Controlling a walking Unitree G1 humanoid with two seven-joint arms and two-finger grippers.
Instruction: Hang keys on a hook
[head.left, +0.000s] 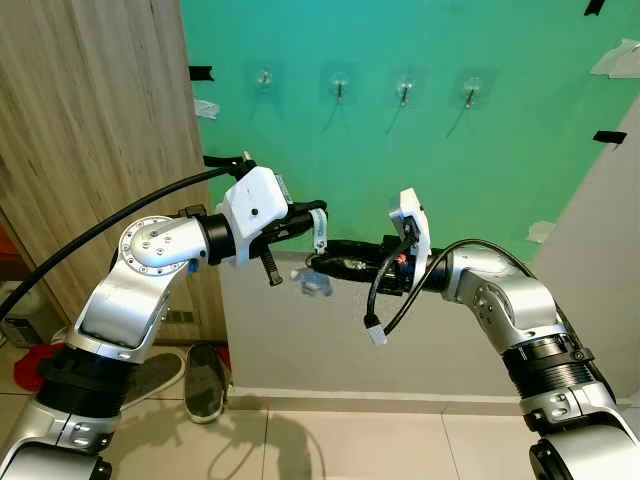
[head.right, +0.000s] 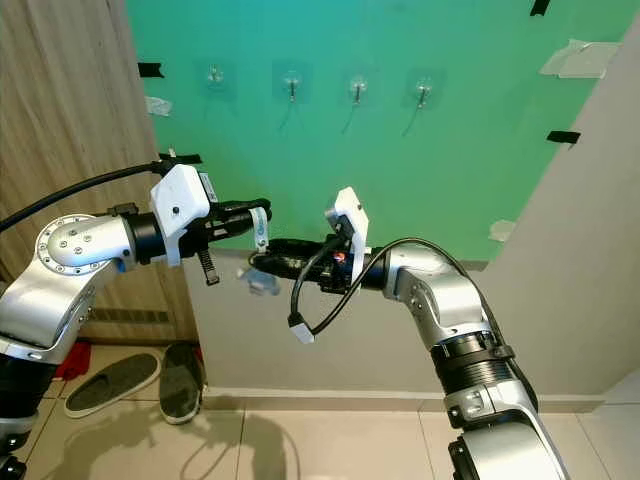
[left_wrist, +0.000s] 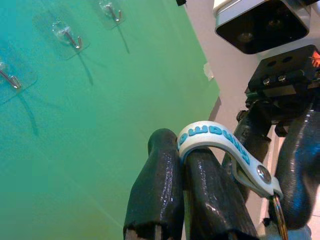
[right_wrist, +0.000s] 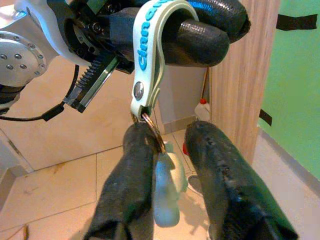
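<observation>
The left gripper (head.left: 308, 217) pinches the white key strap (right_wrist: 148, 55); the keys (right_wrist: 166, 187) hang between the right gripper's (right_wrist: 192, 210) 2 open fingers

Green wall panel (head.left: 400, 150) straight ahead, black tape bits (head.left: 201, 73) at its edges. Wood-grain cabinet side (head.left: 90, 130) on the left, pale wall (head.left: 600, 230) on the right. Beige tiled floor (head.left: 330, 440) below. Dark slippers (head.left: 205, 380) on the floor by the cabinet, red item (head.left: 35, 365) beside them. Even indoor light.
</observation>
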